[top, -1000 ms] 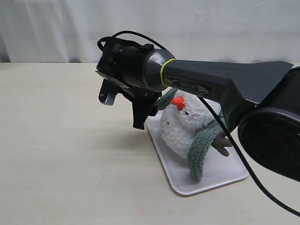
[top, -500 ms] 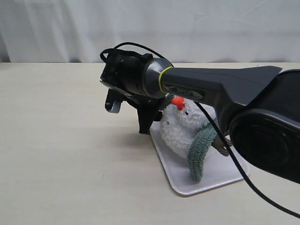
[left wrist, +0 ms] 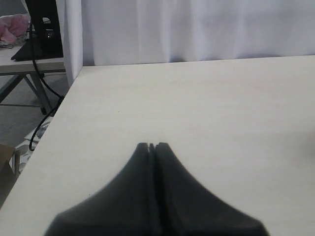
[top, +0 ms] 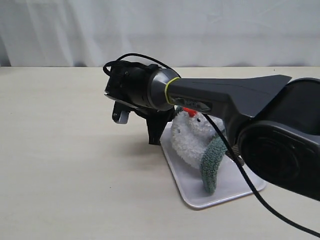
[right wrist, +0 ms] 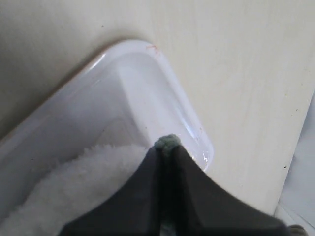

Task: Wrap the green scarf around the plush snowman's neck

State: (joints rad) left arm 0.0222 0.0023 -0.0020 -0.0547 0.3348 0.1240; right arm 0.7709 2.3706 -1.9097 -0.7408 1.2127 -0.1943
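The plush snowman [top: 189, 140] lies on a white tray [top: 230, 192], its orange nose just showing under my right arm. The green scarf [top: 212, 164] crosses its body and hangs toward the tray's front; its neck is hidden by the arm. My right gripper [top: 155, 135] reaches across to the tray's far-left corner beside the snowman's head. In the right wrist view this gripper [right wrist: 166, 146] is shut, with a tuft of green scarf [right wrist: 168, 141] pinched at its tips, over white fur [right wrist: 83, 182] and the tray [right wrist: 147, 78]. My left gripper [left wrist: 152, 146] is shut on nothing above bare table.
A white curtain [top: 200, 30] hangs behind the table. The right arm's black cable [top: 260, 200] trails over the tray's right side. The table's edge [left wrist: 54, 118] shows in the left wrist view, with floor, cables and a stand beyond it.
The right arm has dropped lower over the snowman's head, hiding more of it. Its jaws have closed on the scarf's end.
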